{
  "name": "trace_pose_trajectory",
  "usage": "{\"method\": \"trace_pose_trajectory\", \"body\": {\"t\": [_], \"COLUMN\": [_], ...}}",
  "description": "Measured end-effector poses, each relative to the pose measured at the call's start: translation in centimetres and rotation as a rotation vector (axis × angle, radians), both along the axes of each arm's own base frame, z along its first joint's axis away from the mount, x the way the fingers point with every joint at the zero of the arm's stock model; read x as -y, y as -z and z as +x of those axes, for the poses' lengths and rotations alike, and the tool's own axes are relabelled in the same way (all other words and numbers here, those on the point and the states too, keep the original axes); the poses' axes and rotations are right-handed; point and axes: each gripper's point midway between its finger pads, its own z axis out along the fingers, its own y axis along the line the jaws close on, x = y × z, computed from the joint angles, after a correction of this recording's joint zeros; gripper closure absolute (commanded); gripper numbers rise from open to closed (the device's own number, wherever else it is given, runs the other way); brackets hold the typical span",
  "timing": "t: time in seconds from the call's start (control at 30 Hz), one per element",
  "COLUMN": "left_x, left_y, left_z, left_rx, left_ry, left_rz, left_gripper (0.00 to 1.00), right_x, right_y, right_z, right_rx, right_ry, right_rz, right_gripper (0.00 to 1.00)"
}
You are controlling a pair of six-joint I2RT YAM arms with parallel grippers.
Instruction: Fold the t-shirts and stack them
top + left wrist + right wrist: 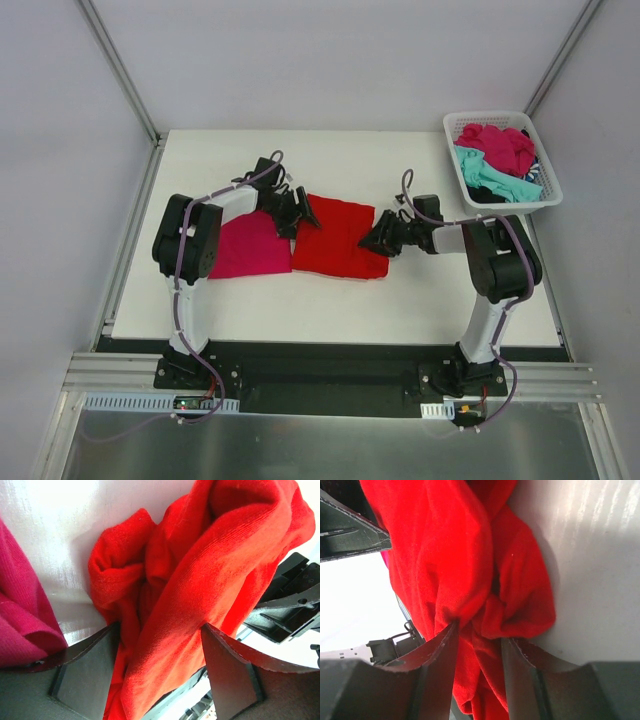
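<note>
L gripper (160, 630) & R gripper (479, 636) were each closing on bunched cloth at opp. ends of 1 red t-shirt (340, 238), mid-table, just right of 1 flat magenta-pink t-shirt (245, 250). Open room on white table (330, 300) near & far of both. 1 lattice basket (552, 190) at far-right corner held magenta shirt (495, 145) & teal shirt (485, 178). Grey walls round.

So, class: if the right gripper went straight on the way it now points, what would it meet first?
The red t-shirt: its bunched cloth sits between the jaws of the right gripper. Beyond that, probably the left gripper, though depth is unclear.
</note>
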Motion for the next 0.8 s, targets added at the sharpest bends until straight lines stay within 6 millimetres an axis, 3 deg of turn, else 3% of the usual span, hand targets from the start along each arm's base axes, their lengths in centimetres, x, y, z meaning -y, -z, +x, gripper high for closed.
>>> {"method": "trace_pose_trajectory", "body": {"t": [0.1,0.13,0.17,0.2,0.23,0.67,0.8], "left_x": [0.0,-0.1,-0.2,-0.2,-0.3,-1.1,-1.4], "left_y": [0.0,0.0,0.0,0.1,0.2,1.0,0.9], "left_z": [0.0,0.0,0.0,0.0,-0.1,-0.5,-0.4], "left_rx": [0.002,0.002,0.001,0.0,-0.007,-0.033,-0.041], "left_ry": [-0.001,-0.003,-0.005,-0.006,-0.012,-0.032,-0.036], "left_rz": [-0.006,-0.008,-0.009,-0.008,-0.005,-0.005,-0.018], "left_gripper": [0.35,0.41,0.57,1.0,1.0,1.0,1.0], "right_x": [-0.4,-0.4,-0.3,-0.3,-0.3,0.2,0.4], "right_y": [0.0,0.0,0.1,0.1,0.2,0.7,-0.2], "right_z": [0.0,0.0,0.0,0.1,0.1,-0.2,-0.5], "right_rx": [0.001,0.001,0.0,0.0,-0.001,-0.021,-0.014], "right_ry": [-0.004,-0.002,0.001,0.004,0.009,0.016,0.011], "right_rz": [-0.003,-0.005,-0.008,-0.011,-0.014,-0.044,-0.057], "right_gripper": [0.62,0.65,0.78,0.91,0.99,0.99,0.99]}}
